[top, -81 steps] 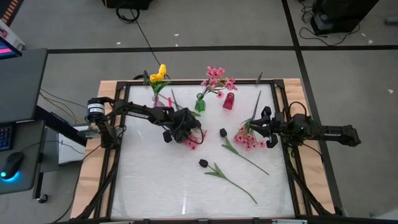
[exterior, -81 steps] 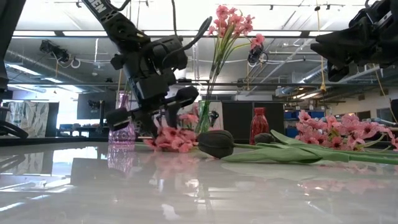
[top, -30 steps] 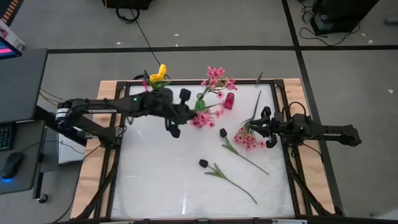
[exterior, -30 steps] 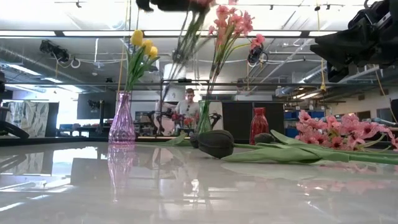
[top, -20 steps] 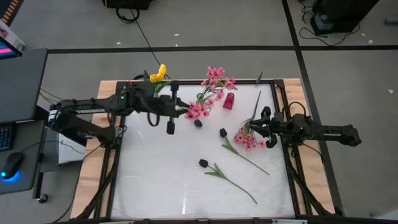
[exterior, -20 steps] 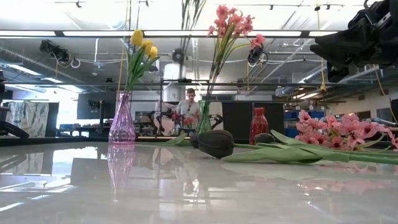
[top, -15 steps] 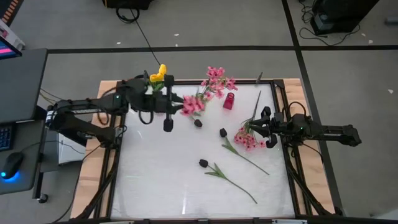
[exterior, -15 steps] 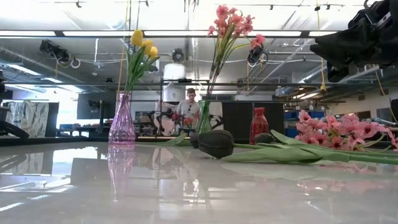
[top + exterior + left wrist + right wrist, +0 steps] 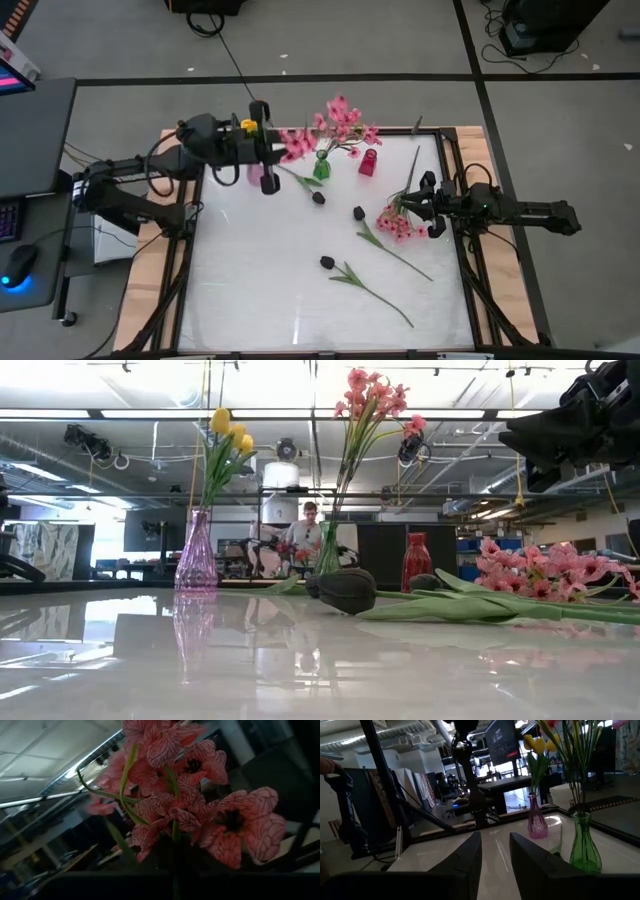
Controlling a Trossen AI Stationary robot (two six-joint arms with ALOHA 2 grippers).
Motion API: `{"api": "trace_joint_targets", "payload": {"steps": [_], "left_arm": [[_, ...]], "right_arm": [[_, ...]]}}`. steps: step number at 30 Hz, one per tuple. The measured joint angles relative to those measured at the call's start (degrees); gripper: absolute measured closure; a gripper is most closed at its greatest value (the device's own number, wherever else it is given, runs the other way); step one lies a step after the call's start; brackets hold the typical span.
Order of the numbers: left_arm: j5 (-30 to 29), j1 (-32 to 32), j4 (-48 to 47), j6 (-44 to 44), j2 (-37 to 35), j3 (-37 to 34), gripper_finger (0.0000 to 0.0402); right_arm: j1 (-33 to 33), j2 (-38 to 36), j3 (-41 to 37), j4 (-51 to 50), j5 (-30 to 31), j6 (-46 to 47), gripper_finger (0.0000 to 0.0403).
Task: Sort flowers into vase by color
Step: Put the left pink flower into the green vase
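Note:
My left gripper (image 9: 272, 150) is raised over the table's far left, shut on a spray of pink blossoms (image 9: 295, 143) that fills the left wrist view (image 9: 190, 805). Beside it stand a purple vase (image 9: 196, 555) with yellow tulips (image 9: 228, 432), a green vase (image 9: 321, 167) with pink flowers (image 9: 372, 400), and a red vase (image 9: 367, 163). Three dark tulips (image 9: 327, 262) (image 9: 358, 212) (image 9: 318, 197) and another pink spray (image 9: 398, 222) lie flat on the table. My right gripper (image 9: 428, 204) waits open at the right edge, over that spray. My left gripper holds the pink spray just below its blossoms, on the green stem (image 9: 175, 865); the dark bottom of the wrist view hides the fingers and the exact hold. The blossoms stick out beyond the fingers toward the table's right. The spray is lifted clear of the table.
The three vases stand in a row along the far edge. The dark tulips' long stems (image 9: 395, 258) stretch across the table's middle and near right. A raised frame (image 9: 190, 250) runs round the table. A person (image 9: 310, 530) is in the room behind.
My left gripper has risen and drawn back toward the table's far left corner, tipping up from a downward slant to about level. The pink spray went with it, up out of the low view, and its blossoms now sit high between the yellow tulips and the green vase.

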Motion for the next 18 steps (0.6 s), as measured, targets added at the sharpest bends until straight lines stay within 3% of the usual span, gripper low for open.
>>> {"api": "trace_joint_targets", "payload": {"steps": [8,18], "left_arm": [[2.9,7.9,0.8,-3.1,0.0,-2.1,0.0395],[3.9,8.7,6.5,-5.7,-2.0,-7.6,0.0395]], "right_arm": [[0.0,0.0,0.0,0.0,0.0,0.0,0.0292],[0.0,0.0,0.0,0.0,0.0,0.0,0.0292]]}}
